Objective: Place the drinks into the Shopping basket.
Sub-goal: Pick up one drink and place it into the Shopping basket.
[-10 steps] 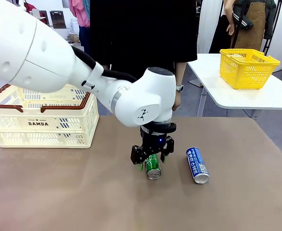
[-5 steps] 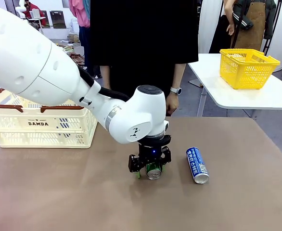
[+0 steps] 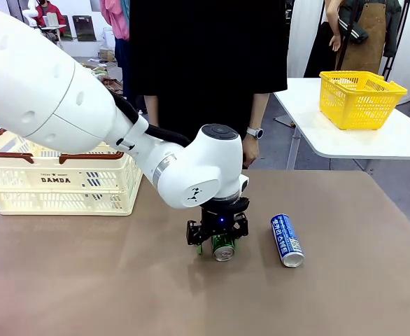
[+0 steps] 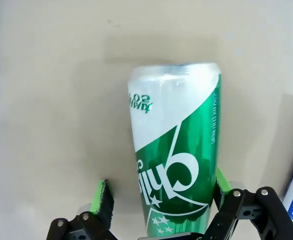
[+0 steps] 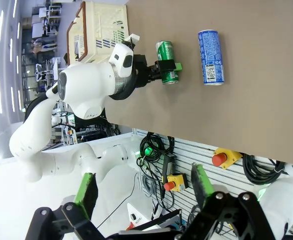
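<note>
your left pincer is down at the table, jaws spread wide and straddling the green can, which lies on its side directly between the pads. in the left wrist view one pad sits just beside the can's wall, perhaps touching. the other stands apart with bare table between, so nothing is clamped yet. the jaws cross the can's round body rather than its ends. i judge that is why the wrist is turned this way: a squeeze across the narrow width will hold, end to end would not.

the blue can lies on its side near the pincer, on the robot's right and apart from the green one, so closing shouldn't disturb it. the shopping basket sits well off to the pincer's left and farther across the table, open top up, ready for the drop. your right pincer hangs wide with nothing between its fingers, well back from the table.
</note>
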